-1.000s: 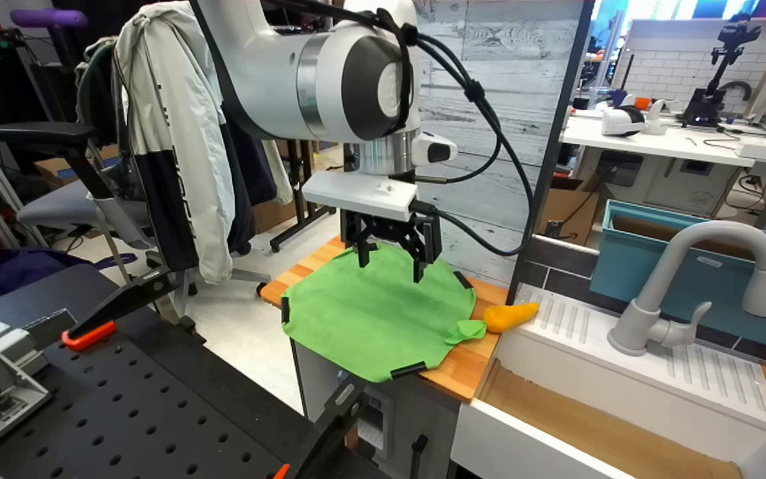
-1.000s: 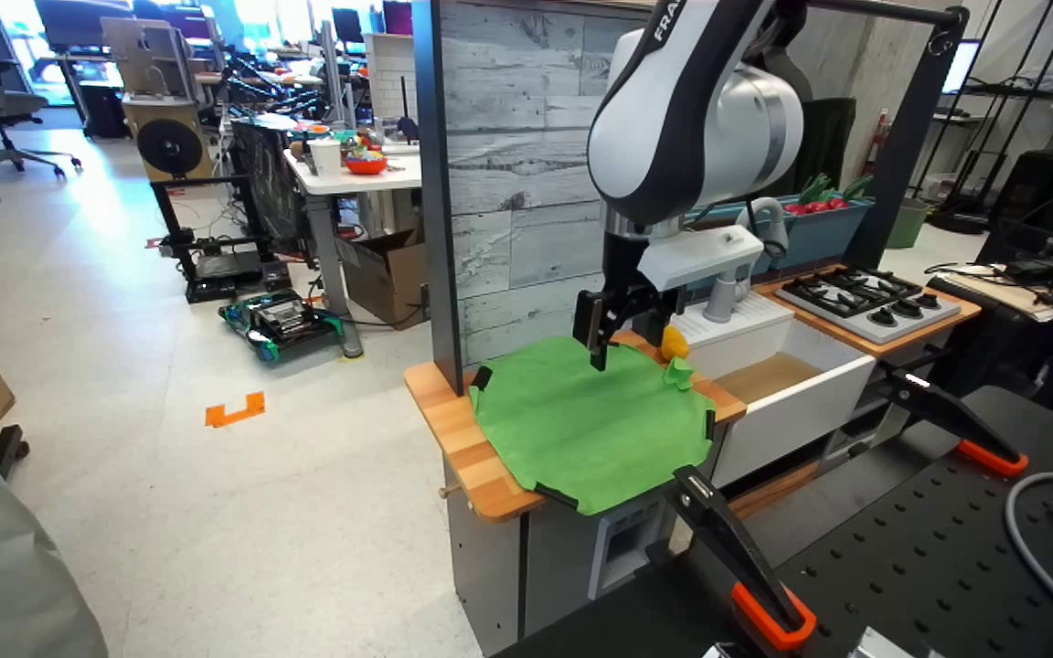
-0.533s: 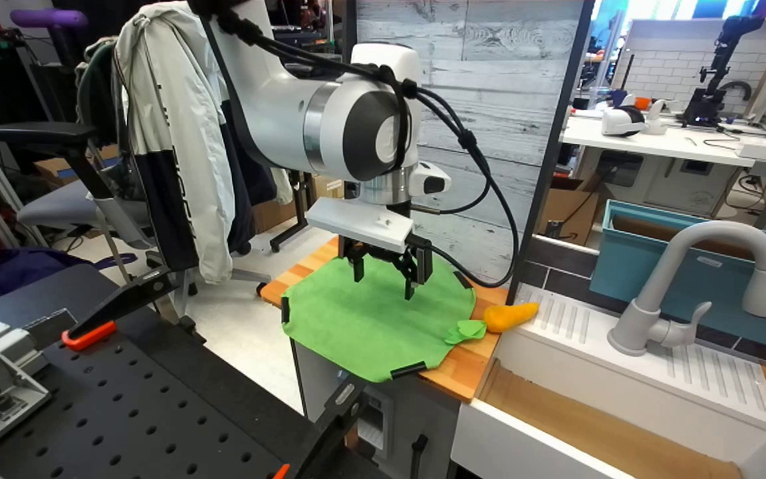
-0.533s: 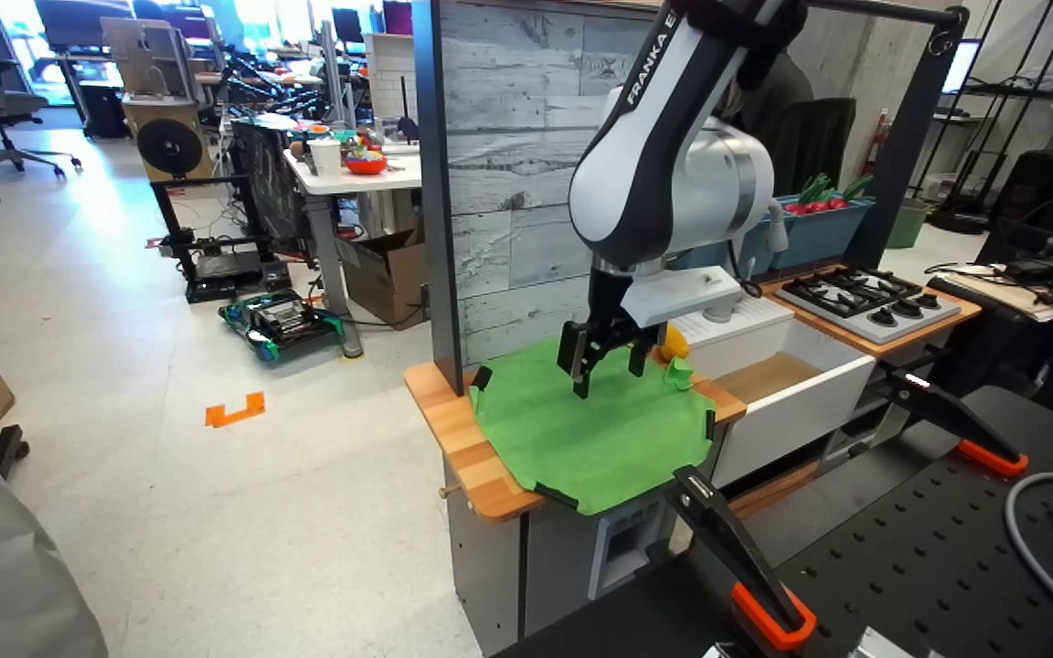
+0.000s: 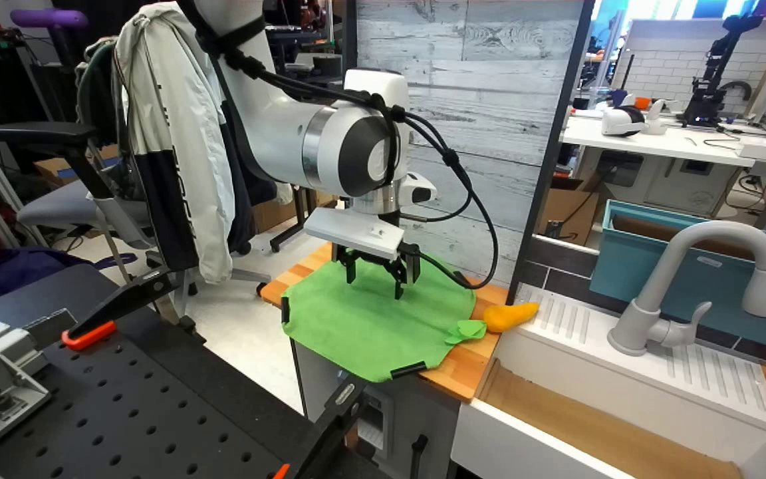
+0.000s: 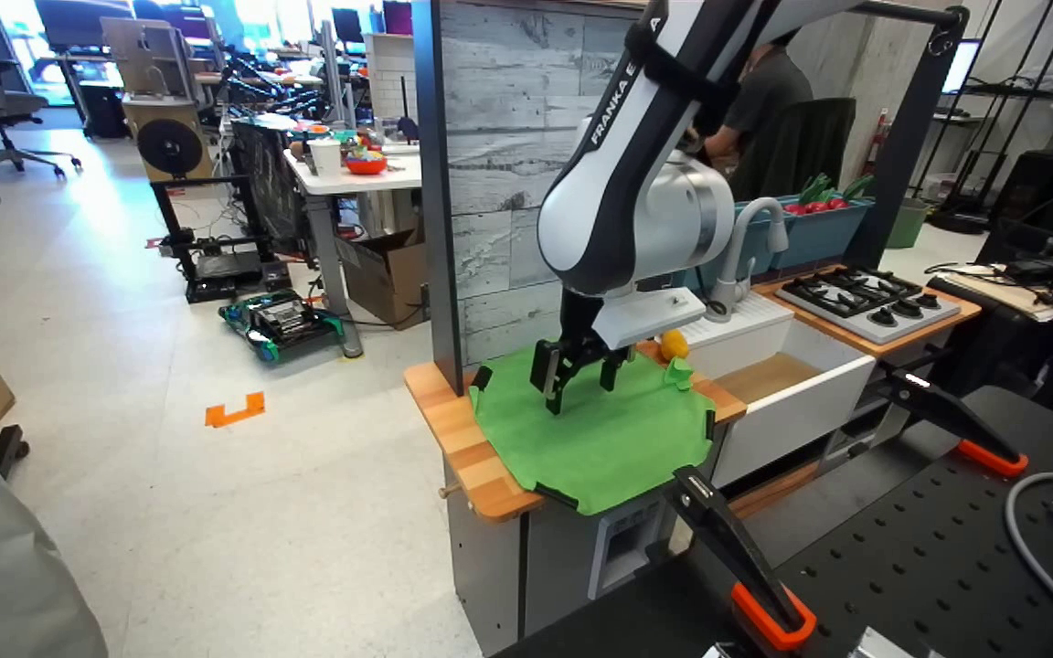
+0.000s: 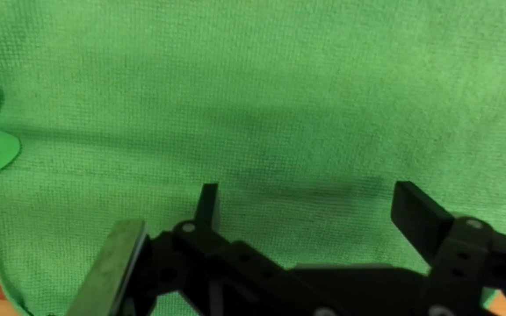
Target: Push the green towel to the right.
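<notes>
A push that may only wrinkle

The green towel [image 5: 376, 326] lies flat on the counter [image 5: 464, 374], left of the sink [image 5: 516, 447]. The pincer [image 5: 375, 289] stands wide apart over its far part, holding nothing; whether it touches, I cannot tell. Black strips [image 5: 409, 370] at the edges look like tape: if they hold, a rightward push would probably just ruck the towel. If they give, it could shove the orange carrot-like toy [image 5: 510, 317] at the right edge into the sink.
</notes>
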Tool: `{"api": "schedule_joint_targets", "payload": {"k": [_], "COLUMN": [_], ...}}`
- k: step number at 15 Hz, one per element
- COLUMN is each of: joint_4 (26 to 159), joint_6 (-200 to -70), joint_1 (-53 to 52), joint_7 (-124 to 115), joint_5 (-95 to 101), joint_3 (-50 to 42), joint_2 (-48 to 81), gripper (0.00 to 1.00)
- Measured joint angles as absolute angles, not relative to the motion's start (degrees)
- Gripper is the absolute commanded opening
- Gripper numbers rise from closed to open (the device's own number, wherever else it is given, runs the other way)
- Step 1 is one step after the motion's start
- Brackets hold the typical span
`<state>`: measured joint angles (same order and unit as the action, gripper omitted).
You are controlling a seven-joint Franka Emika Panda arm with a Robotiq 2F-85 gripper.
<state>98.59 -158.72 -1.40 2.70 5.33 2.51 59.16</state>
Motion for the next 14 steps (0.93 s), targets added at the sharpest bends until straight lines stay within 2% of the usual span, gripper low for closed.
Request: {"api": "schedule_joint_targets", "payload": {"k": [14], "joint_4": [92.3], "joint_6": [-158.2], "joint_1": [-2.0], "joint_7": [6.0], "joint_5": [5.3], "joint_3": [2.6], "joint_2": [63.7], "gripper": [1.00]}}
